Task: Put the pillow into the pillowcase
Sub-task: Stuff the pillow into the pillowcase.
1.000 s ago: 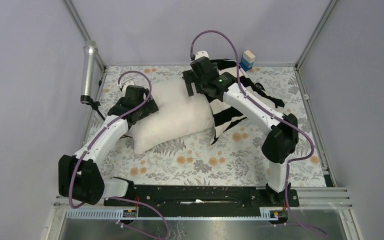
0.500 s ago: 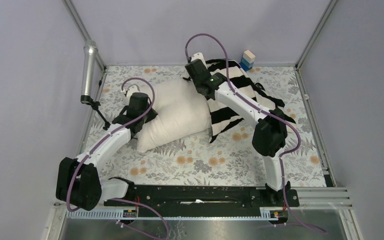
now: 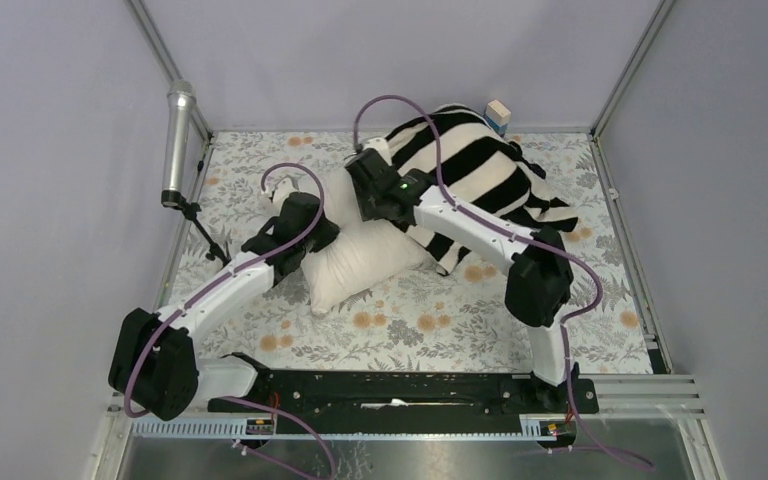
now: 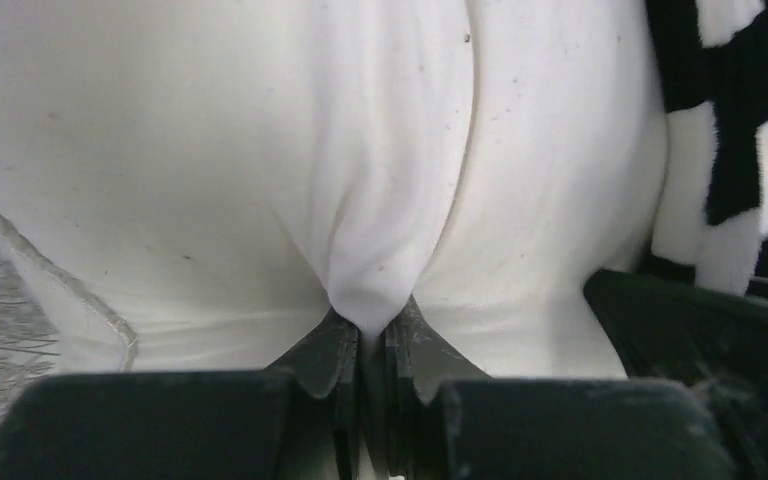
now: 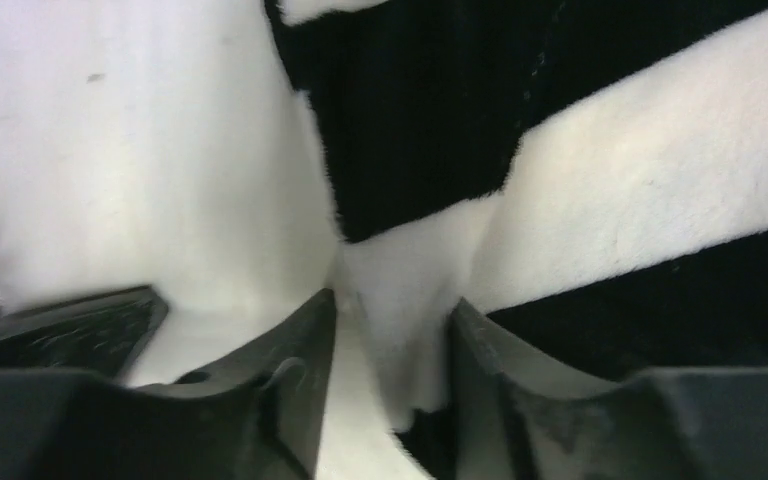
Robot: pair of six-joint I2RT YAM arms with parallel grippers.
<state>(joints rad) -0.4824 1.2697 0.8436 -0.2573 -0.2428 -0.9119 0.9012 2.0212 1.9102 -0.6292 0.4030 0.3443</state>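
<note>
the pillow (image 3: 360, 262) is partly sheathed in the striped pillowcase (image 3: 475, 165) on the floral worktop (image 3: 410, 320), its bare end pinched by the left gripper (image 4: 370, 335), the pillowcase edge loose between the right gripper's half-open fingers.

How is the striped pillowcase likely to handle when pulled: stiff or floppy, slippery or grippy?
Probably floppy: the pillowcase bunches into a fold between the right gripper's fingers. Likely light, since it drapes over the pillow. Its fuzzy nap suggests it grips rather than slips.

Pale lilac walls (image 3: 290, 60) (plain, evenly lit) enclose a floral-covered table (image 3: 400, 325) framed by metal posts (image 3: 632, 66).
</note>
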